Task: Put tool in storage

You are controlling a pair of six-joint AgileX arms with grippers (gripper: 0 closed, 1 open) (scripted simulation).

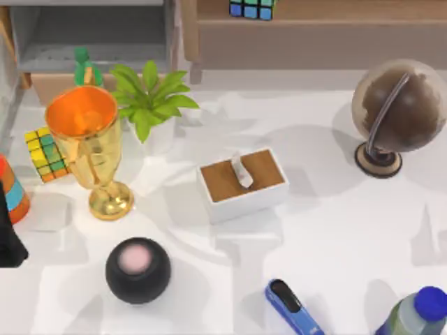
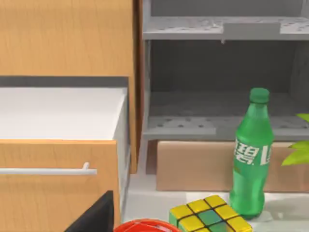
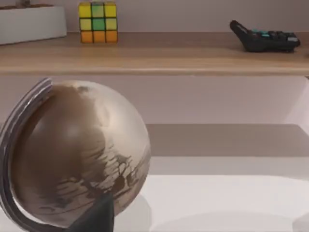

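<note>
The blue tool (image 1: 292, 307) lies flat on the white table (image 1: 335, 230) near its front edge, beside the blue-capped bottle (image 1: 418, 315), well away from both grippers; their jaw state I cannot tell.

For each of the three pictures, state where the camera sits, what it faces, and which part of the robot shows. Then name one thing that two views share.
Top view: above the table, looking down on the tool, tissue box and globe; a dark piece of the robot sits at the left edge.
Left wrist view: low on the left arm, facing an open drawer, grey shelves and green bottle; a dark gripper part juts in below.
Right wrist view: low on the right arm, facing the globe and a wooden shelf; a dark gripper tip shows below.
Shared: the globe, in the top and right wrist views.
</note>
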